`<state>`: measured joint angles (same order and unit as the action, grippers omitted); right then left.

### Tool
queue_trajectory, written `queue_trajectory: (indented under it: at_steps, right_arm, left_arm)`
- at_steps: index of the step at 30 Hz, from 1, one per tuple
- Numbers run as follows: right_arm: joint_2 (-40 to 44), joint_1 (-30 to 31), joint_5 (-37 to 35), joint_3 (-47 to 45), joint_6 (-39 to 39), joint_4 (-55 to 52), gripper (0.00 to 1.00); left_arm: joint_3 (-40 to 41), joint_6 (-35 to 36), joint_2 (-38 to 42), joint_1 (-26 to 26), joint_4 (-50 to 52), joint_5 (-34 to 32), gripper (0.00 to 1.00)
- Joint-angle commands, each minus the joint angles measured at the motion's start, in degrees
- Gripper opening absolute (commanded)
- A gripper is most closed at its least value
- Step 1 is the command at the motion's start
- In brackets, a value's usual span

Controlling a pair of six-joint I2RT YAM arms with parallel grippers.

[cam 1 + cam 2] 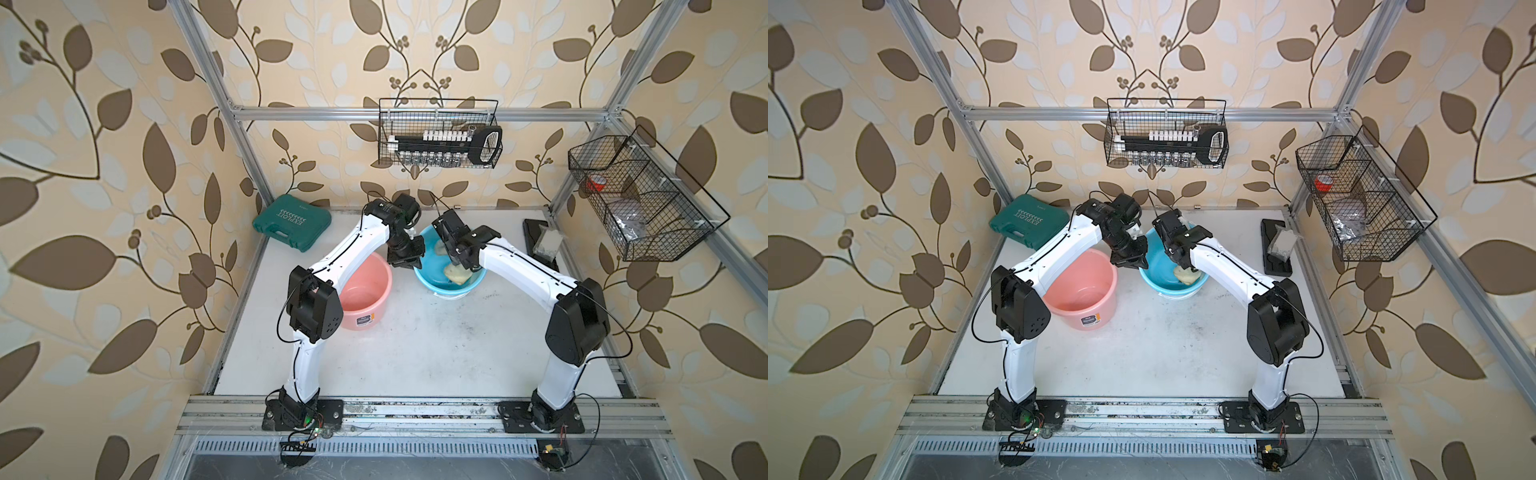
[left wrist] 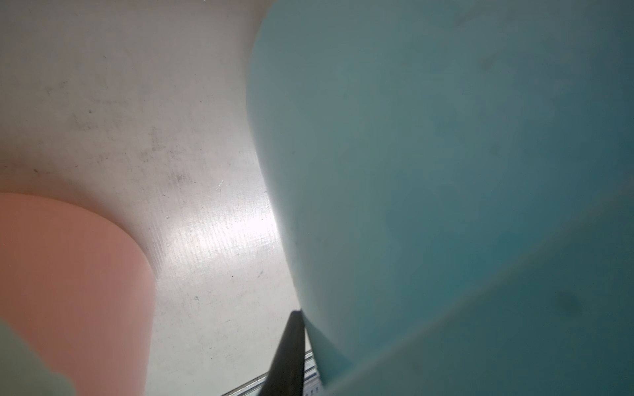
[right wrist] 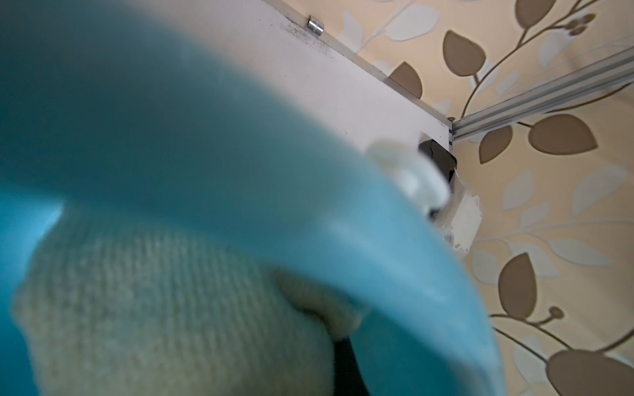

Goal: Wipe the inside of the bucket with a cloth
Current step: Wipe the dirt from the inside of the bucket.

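Your right gripper (image 1: 456, 262) was closed tight on the cloth (image 1: 457, 273), which bunched just beneath its fingertips against the inner wall of the blue bucket (image 1: 432, 275), while your left gripper (image 1: 406, 262), farther from the cloth, was clamped shut on the rim across from it.

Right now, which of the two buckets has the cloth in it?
The blue bucket, the one farther back: the pale-yellow cloth lies bunched inside it. The pink bucket, nearer the front, shows no cloth.
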<state>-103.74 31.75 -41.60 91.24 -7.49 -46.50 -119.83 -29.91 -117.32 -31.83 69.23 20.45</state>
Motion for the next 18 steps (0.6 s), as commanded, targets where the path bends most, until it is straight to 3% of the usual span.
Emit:
queue_trajectory:
  at_steps: [1,4,8,11,14,18]
  right_arm:
    - [2.6,-1.1,-1.9,-1.6,-2.1,-6.1,0.00]
    - [3.0,-1.1,7.4,-2.4,-3.1,-9.5,0.00]
    - [4.2,-1.1,31.4,-4.2,-3.5,-9.1,0.00]
    - [4.7,-1.1,41.3,-4.5,-5.3,-7.5,0.00]
    - [4.5,-1.4,42.1,-3.4,-5.6,-6.5,0.00]
    - [1.3,-4.1,29.4,2.6,-6.8,-11.8,0.00]
  left_arm:
    - [-3.5,0.0,1.5,0.3,4.3,-4.3,0.00]
    - [-5.6,-0.1,0.6,0.4,5.0,-5.0,0.00]
    - [-6.7,-0.2,0.1,0.5,4.7,-5.7,0.00]
    - [-7.3,-0.4,0.1,0.5,4.7,-5.4,0.00]
    - [-7.9,-0.3,0.4,0.5,5.2,-5.9,0.00]
    - [-7.9,0.2,0.7,0.5,6.3,-6.3,0.00]
